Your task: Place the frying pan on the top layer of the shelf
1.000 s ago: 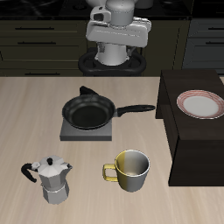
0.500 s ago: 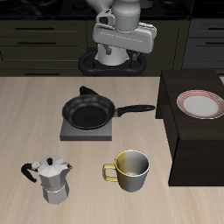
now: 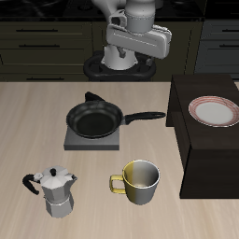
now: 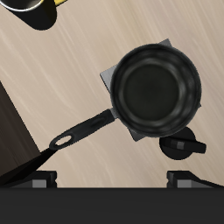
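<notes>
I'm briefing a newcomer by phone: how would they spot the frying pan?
Start at the dark shelf holding a plate. Beside it, mid-table, the frying pan sits on a grey burner plate. It is round, black and shallow, its long handle pointing toward the shelf.

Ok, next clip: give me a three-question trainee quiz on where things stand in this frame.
1. True or false: the frying pan already sits on the shelf.
2. What does the pan rest on? A) the bare table B) the grey burner plate C) the shelf
3. Fill in: on the shelf's top lies a ____.

Key: 1 false. 2 B. 3 plate. The pincer is high at the table's back, holding nothing of the task; it is open.
</notes>
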